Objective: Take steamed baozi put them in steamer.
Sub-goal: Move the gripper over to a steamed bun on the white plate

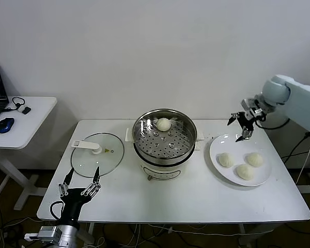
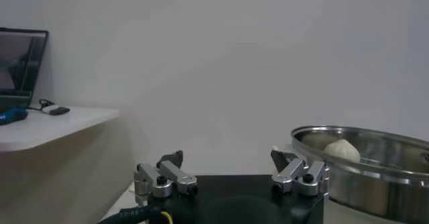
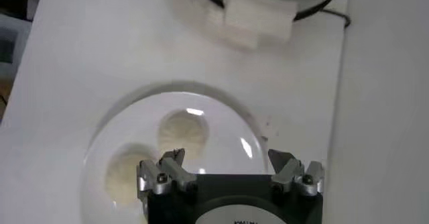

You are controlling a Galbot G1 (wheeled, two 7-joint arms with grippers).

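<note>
One cream-white baozi (image 1: pixel 163 124) lies at the back of the shiny perforated steamer (image 1: pixel 187 127), which sits on a white cooker base. It also shows in the left wrist view (image 2: pixel 342 150) inside the steamer (image 2: pixel 375 172). Three more baozi (image 1: pixel 226 160) (image 1: pixel 254 159) (image 1: pixel 244 171) lie on a white plate (image 1: pixel 216 145) to the right. My right gripper (image 1: pixel 242 127) is open and empty, above the plate's far left edge. In the right wrist view it (image 3: pixel 226 157) hovers over the plate (image 3: pixel 228 121) with two baozi (image 3: pixel 182 131) (image 3: pixel 124 173) below. My left gripper (image 1: pixel 81 180) is open and empty, high above the table's front left.
A flat glass lid (image 1: pixel 97 153) with a white knob lies left of the steamer. A side table (image 1: pixel 20 121) with a blue mouse (image 1: pixel 5 124) and a laptop stands at far left. Cables hang at the right table edge (image 1: pixel 305 155).
</note>
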